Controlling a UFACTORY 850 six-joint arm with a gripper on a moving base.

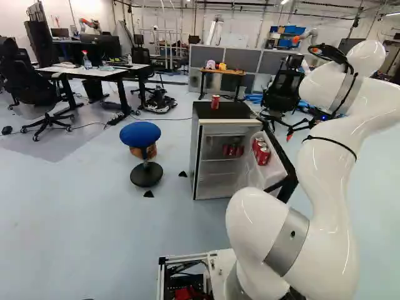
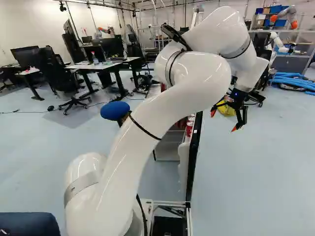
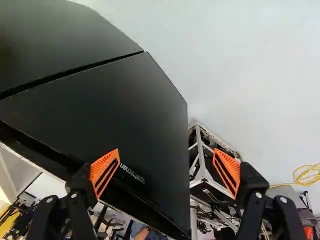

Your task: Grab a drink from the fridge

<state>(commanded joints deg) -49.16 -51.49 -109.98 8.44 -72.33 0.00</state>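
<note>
White arm is arching high. Black gripper is pointing downward near the open fridge door, fingers spread, grasping nothing.

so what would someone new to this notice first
Probably the big white arm, curving up the right of the left base view. Next, the open mini fridge near that view's middle, with red cans in its door and one can on its black top. The blue-seated stool left of it also stands out.
</note>
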